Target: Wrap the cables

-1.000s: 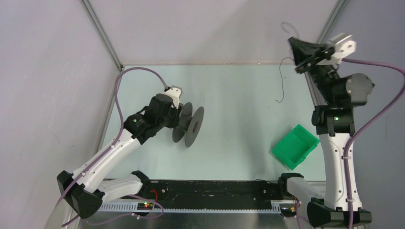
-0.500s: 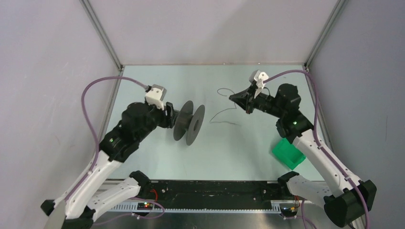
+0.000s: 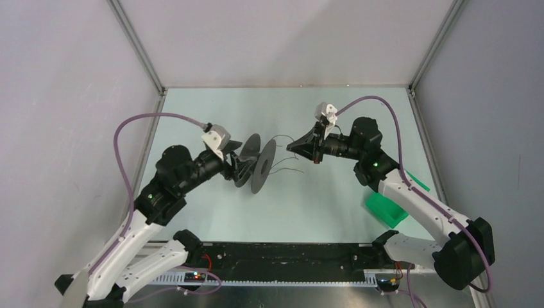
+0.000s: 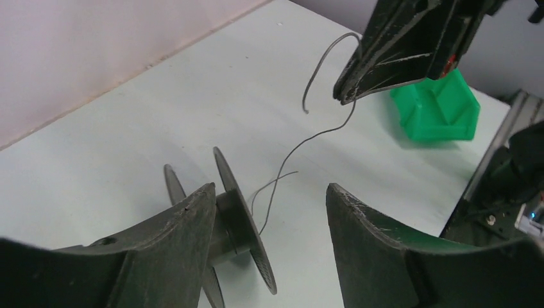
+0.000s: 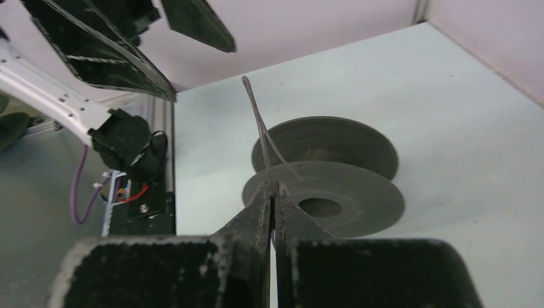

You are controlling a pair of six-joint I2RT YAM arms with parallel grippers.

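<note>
The cable (image 4: pixel 290 153), a hair-thin dark grey strand with a hooked free end, curves springily from the spool (image 3: pixel 262 165) to the right gripper (image 3: pixel 290 147), which pinches it just right of the spool, while the left gripper (image 3: pixel 237 168) gapes at the spool's left.

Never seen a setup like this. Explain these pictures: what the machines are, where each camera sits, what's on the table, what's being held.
Two robot arms are bolted at the near edge of a table. One picture looks down from above. The other two come from a camera on each wrist. On the table are a dark grey spool and a green bin. The right end effector is shut on a thin wire that runs down to the spool. The left end effector is open right beside the spool and grips nothing.
</note>
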